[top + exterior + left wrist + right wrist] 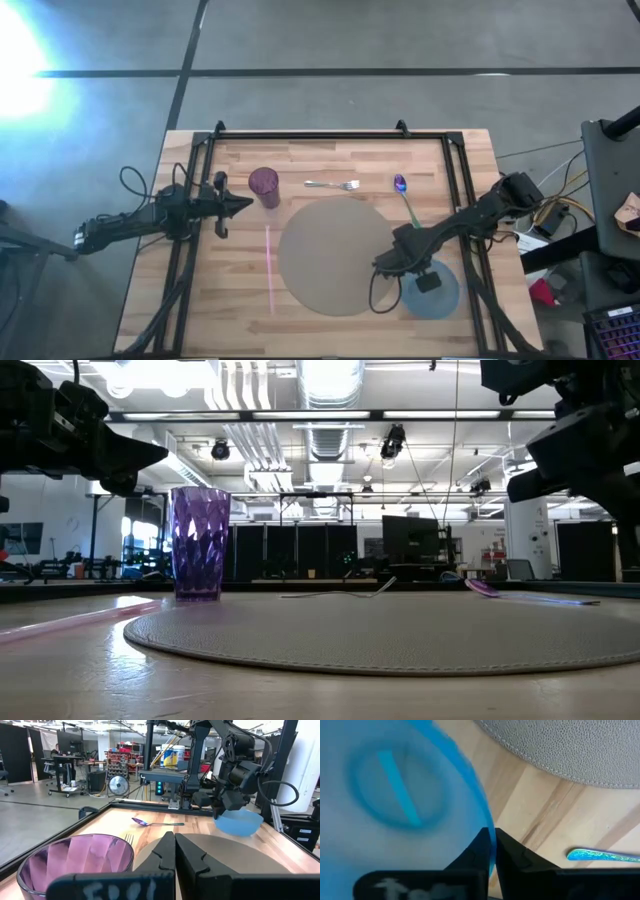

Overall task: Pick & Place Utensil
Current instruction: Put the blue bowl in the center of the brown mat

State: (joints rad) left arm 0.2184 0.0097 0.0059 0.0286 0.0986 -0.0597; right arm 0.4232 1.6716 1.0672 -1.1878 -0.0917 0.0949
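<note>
A silver fork (333,184) and a purple-bowled spoon (402,190) lie flat on the wooden table beyond a round grey placemat (335,255). The spoon also shows in the right wrist view (600,855). A purple tumbler (264,185) stands upright at the mat's far left. My right gripper (428,280) is shut on a blue bowl (440,298) at the mat's near right. My left gripper (245,206) is shut and empty, level, just left of the tumbler (75,860). My right gripper holds the blue bowl by its rim (487,827), one finger inside the bowl and one outside. The fingers come from above, pointing down. In the left wrist view the bowl (239,822) stands about level, opening up, seemingly resting on the table.
A black frame rail (310,137) runs along the table's far edge and down both sides. A thin pink strip (268,255) lies on the wood left of the placemat. Bare wood shows along the near edge (300,330).
</note>
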